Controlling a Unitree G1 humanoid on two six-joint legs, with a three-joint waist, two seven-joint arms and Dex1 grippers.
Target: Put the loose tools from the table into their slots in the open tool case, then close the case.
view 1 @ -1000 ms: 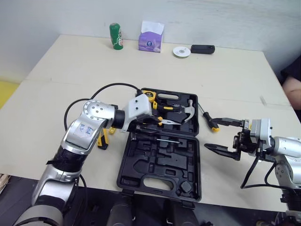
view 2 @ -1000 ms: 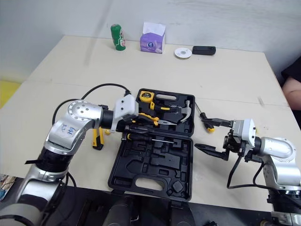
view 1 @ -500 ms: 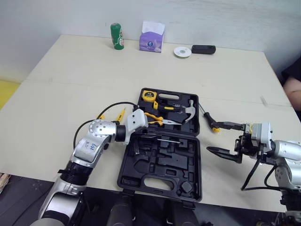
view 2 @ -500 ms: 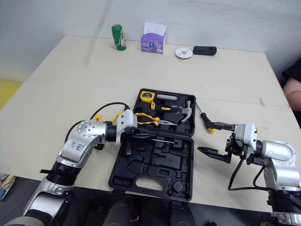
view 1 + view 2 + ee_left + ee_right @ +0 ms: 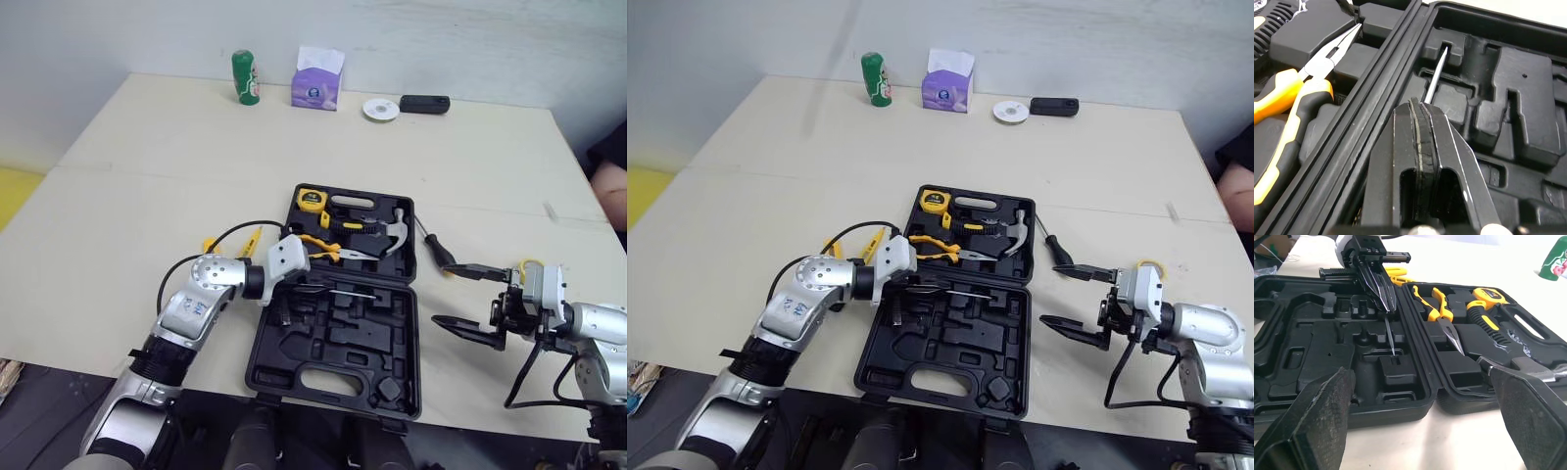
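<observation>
The black tool case (image 5: 338, 343) lies open in front of me. Its far half holds a tape measure (image 5: 312, 199), yellow pliers (image 5: 328, 247) and a hammer (image 5: 392, 230). My left gripper (image 5: 1421, 103) is shut over the near half by the hinge. A thin screwdriver (image 5: 351, 292) has its shaft (image 5: 1435, 73) coming out from between the fingertips and resting in a moulded slot. My right gripper (image 5: 443, 295) is held open and empty above the table right of the case. A black-handled screwdriver (image 5: 432, 245) lies loose beside the case's right edge. A yellow tool (image 5: 249, 237) lies left of the case, partly hidden by my left arm.
At the table's far edge stand a green can (image 5: 241, 76), a purple tissue box (image 5: 318, 78), a white disc (image 5: 379, 108) and a black device (image 5: 423, 102). A person's arm (image 5: 612, 186) shows at the right edge. Bare tabletop lies on both sides of the case.
My left arm has dropped low toward the table while its gripper stayed at the screwdriver in the case. The right gripper has drifted a little nearer to me, still open.
</observation>
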